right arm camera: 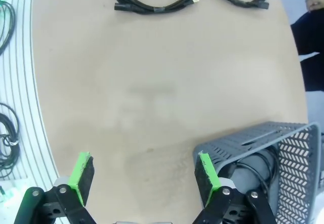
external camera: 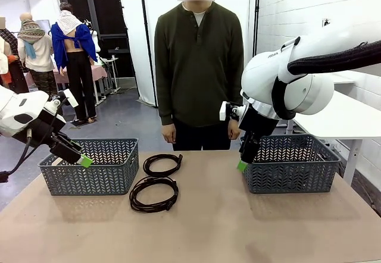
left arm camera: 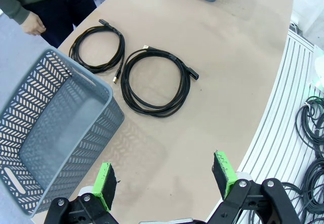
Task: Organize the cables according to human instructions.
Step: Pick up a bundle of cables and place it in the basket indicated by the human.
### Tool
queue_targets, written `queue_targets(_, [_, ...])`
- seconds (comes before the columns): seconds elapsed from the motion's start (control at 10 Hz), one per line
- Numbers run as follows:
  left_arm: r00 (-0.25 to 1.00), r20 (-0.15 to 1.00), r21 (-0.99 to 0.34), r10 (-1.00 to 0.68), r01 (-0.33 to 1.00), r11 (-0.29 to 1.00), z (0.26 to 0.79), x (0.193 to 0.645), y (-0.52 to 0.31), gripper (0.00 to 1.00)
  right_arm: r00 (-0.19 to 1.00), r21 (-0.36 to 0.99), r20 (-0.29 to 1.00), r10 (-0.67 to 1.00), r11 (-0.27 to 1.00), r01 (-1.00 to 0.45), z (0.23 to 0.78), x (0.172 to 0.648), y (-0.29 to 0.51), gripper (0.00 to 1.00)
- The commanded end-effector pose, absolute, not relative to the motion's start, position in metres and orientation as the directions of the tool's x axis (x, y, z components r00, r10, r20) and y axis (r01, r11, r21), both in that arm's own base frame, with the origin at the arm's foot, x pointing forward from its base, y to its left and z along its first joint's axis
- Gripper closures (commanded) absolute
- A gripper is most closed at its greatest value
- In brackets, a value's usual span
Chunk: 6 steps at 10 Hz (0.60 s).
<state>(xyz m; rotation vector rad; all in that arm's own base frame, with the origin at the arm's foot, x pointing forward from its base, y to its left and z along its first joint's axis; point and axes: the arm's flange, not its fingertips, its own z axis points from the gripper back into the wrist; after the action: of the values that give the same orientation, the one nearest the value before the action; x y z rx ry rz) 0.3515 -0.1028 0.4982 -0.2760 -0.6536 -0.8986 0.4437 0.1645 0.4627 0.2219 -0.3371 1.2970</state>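
At the table's [external camera: 238, 233] middle, front view: near cable [external camera: 152, 209] and far cable [external camera: 146, 165] lie coiled just beside each other, between left basket [external camera: 89, 179] and right basket [external camera: 292, 182].
Far edge, front view: the person [external camera: 199, 66] stands with hands [external camera: 169, 133] down, so there is no pointing to read.
Arms, front view: left gripper [external camera: 83, 159] hovers at the left basket's near side; right gripper [external camera: 243, 164] hangs by the right basket's corner.
Left wrist view: jaws wide apart, nothing between them. Both coils lie ahead on bare table, plug ends sticking out.
Right wrist view: jaws spread wide, nothing held. One pad sits just beside the right basket's wall. What looks like a black cord [right arm camera: 248, 164] lies inside.
Risk, grip: a pinch on a single strand may unwind the coil.
Risk, neighbours: the coils lie so close that a grab could drag both.
Risk, basket: the right pad could nudge the wall — and with no gesture given, a cable may go in the wrong basket.
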Motion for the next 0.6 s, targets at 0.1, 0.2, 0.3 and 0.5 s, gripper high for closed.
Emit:
queue_targets(0.1, [0.442, 0.637, 0.034, -0.632, 0.802, 0.596, 0.4968, 0.3535, -0.1008, 0.00, 0.249, -0.029, 0.366, 0.896, 0.279, -0.960, 0.4643, 0.4470, 0.1599, 0.00])
queue_targets(0.2, [0.442, 0.637, 0.034, -0.632, 0.802, 0.596, 0.4968, 0.3535, -0.1008, 0.00, 0.249, -0.029, 0.366, 0.896, 0.279, -0.960, 0.4643, 0.4470, 0.1599, 0.00])
queue_targets(0.3, [0.442, 0.637, 0.034, -0.632, 0.802, 0.596, 0.4968, 0.3535, -0.1008, 0.00, 0.249, -0.029, 0.366, 0.896, 0.279, -0.960, 0.4643, 0.4470, 0.1599, 0.00])
queue_targets(0.5, [0.442, 0.637, 0.034, -0.632, 0.802, 0.596, 0.4968, 0.3535, -0.1008, 0.00, 0.249, -0.029, 0.366, 0.896, 0.279, -0.960, 0.4643, 0.4470, 0.1599, 0.00])
